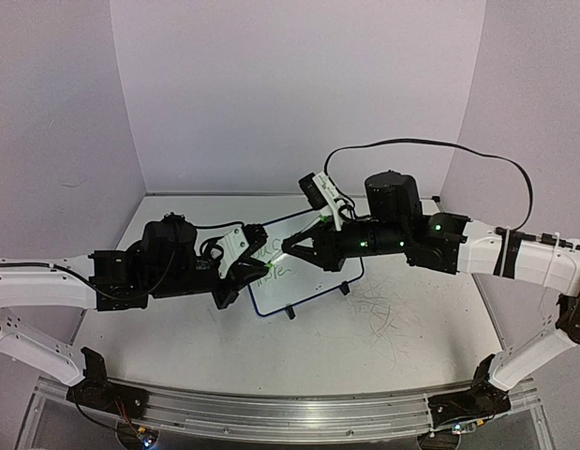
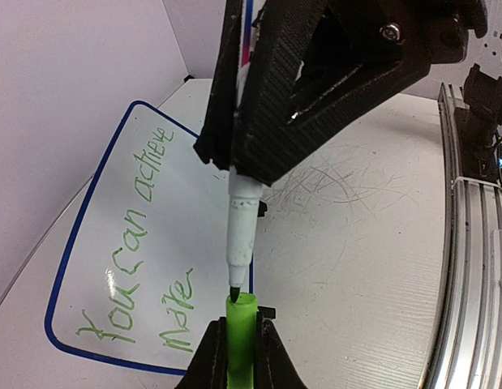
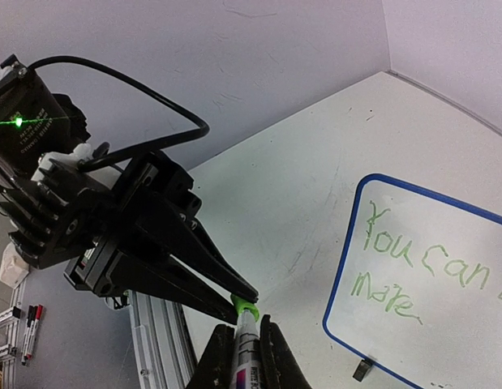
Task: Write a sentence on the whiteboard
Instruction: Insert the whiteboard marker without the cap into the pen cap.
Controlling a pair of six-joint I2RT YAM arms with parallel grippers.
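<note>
The whiteboard point(image 1: 313, 281) lies on the table between the two arms, and the green sentence point(image 2: 141, 243) "You can achieve more" is on it in two lines. My left gripper point(image 2: 241, 350) is shut on a green marker cap point(image 2: 241, 328), held roughly sideways above the board's left part. My right gripper point(image 3: 247, 361) is shut on the white marker point(image 3: 249, 348). The marker point(image 2: 242, 227) points roughly sideways with its dark tip just at the cap's open mouth. In the top view both grippers, left point(image 1: 257, 267) and right point(image 1: 291, 248), meet over the board's left part.
Grey scribble scratches point(image 1: 383, 314) mark the tabletop right of the board. An aluminium rail point(image 1: 271, 412) runs along the near edge. Spare markers point(image 3: 27, 324) lie beyond the rail. A black cable point(image 1: 458, 150) loops above the right arm. Grey walls enclose the back and sides.
</note>
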